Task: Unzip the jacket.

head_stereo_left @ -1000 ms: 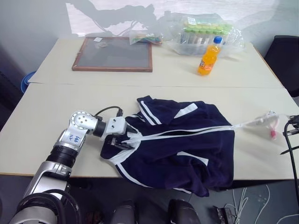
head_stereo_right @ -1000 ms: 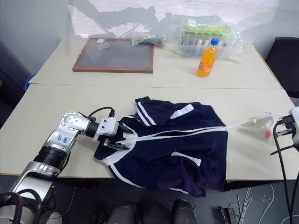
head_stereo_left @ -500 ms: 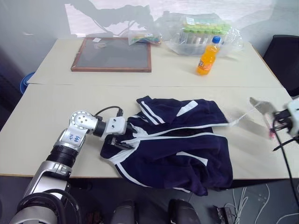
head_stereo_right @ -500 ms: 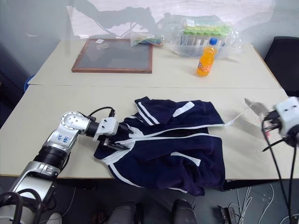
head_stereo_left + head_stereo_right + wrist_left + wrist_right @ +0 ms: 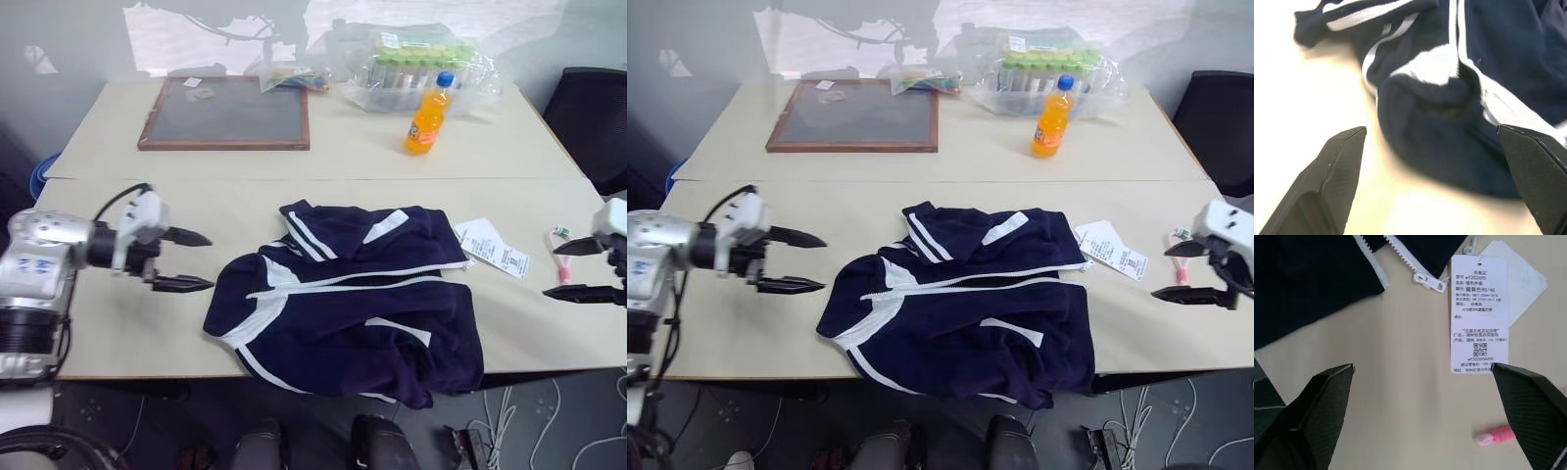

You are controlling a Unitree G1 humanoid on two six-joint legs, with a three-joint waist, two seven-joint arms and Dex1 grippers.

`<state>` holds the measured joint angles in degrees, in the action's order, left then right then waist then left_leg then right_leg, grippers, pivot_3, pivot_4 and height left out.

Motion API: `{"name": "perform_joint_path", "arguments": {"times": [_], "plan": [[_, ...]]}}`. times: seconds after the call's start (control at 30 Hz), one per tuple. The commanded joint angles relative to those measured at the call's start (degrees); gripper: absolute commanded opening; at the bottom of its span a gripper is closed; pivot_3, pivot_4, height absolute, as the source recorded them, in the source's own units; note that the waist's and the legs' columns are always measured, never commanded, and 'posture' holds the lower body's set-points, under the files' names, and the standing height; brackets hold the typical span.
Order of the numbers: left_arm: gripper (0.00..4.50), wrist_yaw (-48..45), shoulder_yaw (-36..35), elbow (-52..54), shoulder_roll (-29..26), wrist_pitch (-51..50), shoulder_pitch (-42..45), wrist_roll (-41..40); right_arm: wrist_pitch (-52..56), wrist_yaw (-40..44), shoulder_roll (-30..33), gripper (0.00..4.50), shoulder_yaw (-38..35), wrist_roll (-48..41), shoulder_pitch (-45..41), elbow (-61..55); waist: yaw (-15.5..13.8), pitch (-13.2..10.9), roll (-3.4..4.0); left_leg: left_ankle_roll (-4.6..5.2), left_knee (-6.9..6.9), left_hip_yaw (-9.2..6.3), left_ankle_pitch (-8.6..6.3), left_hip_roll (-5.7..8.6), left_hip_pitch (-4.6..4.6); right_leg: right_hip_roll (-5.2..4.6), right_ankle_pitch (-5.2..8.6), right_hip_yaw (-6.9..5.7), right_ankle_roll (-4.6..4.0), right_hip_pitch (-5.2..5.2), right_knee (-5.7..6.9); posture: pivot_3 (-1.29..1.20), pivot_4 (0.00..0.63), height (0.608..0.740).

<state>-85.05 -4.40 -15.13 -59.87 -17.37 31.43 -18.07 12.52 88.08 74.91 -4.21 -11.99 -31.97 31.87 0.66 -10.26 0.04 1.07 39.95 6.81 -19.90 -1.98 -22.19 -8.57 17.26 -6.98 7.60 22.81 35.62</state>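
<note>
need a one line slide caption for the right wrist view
Open right hand above the table, facing the jacket hem with its white zipper pull, paper tags and a small pink clip.

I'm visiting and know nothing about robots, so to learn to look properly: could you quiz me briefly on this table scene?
1. True or false: the left gripper is clamped on the jacket.
2. Which lies nearest the right gripper? A) the orange bottle B) the white tags C) the framed board
3. Fill in: the jacket's zipper is ____ along its length, its slider at the end beside the tags.

Key:
1. False: its fingers are spread and apart from the fabric.
2. B.
3. Open.
</note>
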Motion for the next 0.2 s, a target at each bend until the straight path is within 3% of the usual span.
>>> {"name": "perform_joint_path", "arguments": {"times": [0.03,0.2], "plan": [[4.5,-3.74,-8.01,2.46,-7.13,-1.15,-3.05,-3.78,2.51,4.42,5.02,4.49,-2.2,-7.68,-2.01,3.09,0.66,-0.16,0.04,-0.02,-0.01,0.01,-0.01,-0.04,-0.01,0.01,0.01,0.0,-0.02,0.03,0.01,0.0,0.15,0.74],[4.5,-1.13,-12.98,5.4,-9.4,-4.67,-5.56,-7.61,7.83,4.42,4.78,4.49,-4.6,-15.02,-1.83,4.17,0.79,-0.16,0.05,-0.03,0.01,0.02,-0.01,-0.04,0.01,0.0,0.02,0.02,-0.03,-0.01,0.01,0.0,0.15,0.74]]}}
